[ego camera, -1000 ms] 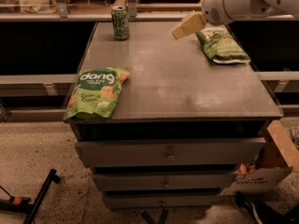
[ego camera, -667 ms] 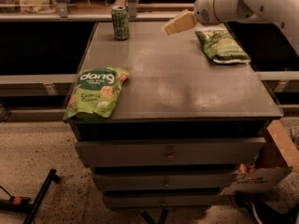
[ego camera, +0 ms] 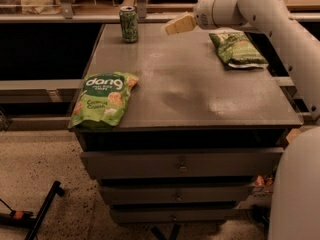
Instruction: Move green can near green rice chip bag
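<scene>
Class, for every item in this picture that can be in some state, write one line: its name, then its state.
green can: upright at the far left of the cabinet top, not held.
green rice chip bag: lying flat at the front left edge.
dark green bag: lying flat at the far right.
drawers: all shut.
hand: in the air to the right of the green can, apart from it.

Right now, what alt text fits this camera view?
The gripper hovers above the back of the table, right of the upright green can; the green rice chip bag lies front-left, a darker green bag back-right.
</scene>
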Available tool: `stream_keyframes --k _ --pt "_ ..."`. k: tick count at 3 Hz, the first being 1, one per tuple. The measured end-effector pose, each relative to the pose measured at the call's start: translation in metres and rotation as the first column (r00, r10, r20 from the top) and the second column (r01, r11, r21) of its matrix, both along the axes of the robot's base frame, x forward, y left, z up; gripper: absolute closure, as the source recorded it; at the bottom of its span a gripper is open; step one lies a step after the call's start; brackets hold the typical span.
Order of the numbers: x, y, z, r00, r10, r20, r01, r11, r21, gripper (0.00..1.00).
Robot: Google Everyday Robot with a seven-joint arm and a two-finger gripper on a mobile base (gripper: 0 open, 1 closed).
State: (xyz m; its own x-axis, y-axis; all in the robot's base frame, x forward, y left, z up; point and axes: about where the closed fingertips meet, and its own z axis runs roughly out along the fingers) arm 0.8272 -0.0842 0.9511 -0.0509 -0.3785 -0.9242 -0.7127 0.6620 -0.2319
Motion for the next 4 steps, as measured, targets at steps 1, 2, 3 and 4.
stream_keyframes --k 1,2,3,4 --pt "0.017 0.017 -0.012 0.9996 0.028 -0.004 -0.027 0.999 0.03 0.0" --pt "0.031 0.036 -0.02 0.9985 0.055 -0.001 -0.055 0.997 0.047 0.0" --pt "0.043 0.058 -0.021 0.9964 0.083 0.018 -0.084 0.993 0.08 0.0" --pt "0.051 0.081 -0.02 0.9931 0.112 0.032 -0.115 0.988 0.103 0.0"
